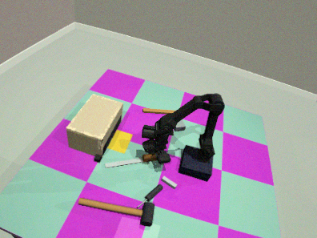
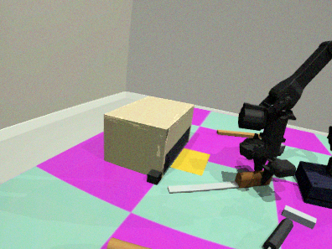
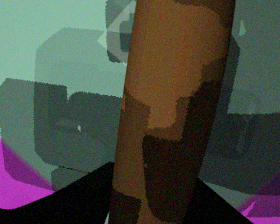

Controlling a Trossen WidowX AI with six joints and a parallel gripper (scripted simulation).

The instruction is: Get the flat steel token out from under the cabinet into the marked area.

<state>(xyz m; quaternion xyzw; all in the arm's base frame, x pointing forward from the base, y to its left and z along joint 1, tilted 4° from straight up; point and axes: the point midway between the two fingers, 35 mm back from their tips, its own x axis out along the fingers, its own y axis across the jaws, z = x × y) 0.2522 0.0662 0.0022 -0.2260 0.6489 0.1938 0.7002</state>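
The cream cabinet [image 1: 94, 115] [image 2: 136, 143] stands at the left, its low front dark. The token is not visible in any view. The yellow marked area [image 1: 121, 140] [image 2: 192, 161] lies in front of the cabinet, with nothing seen on it. My gripper [image 1: 157, 158] [image 2: 263, 177] [image 3: 150, 177] is shut on the brown handle [image 2: 247, 179] [image 3: 175, 65] of a tool with a long flat pale blade [image 1: 124, 163] [image 2: 201, 188]. The blade points left, beside the marked area on its near side, low over the table; whether it touches the table is unclear.
A small black block [image 1: 98, 158] [image 2: 154, 176] sits at the cabinet's near front corner. A mallet [image 1: 147, 214], a screwdriver [image 1: 154, 192] [image 2: 278, 234] and a white block [image 1: 169, 182] [image 2: 298, 216] lie nearer the camera. Another wooden-handled tool [image 1: 156, 111] [image 2: 235, 133] lies behind the arm.
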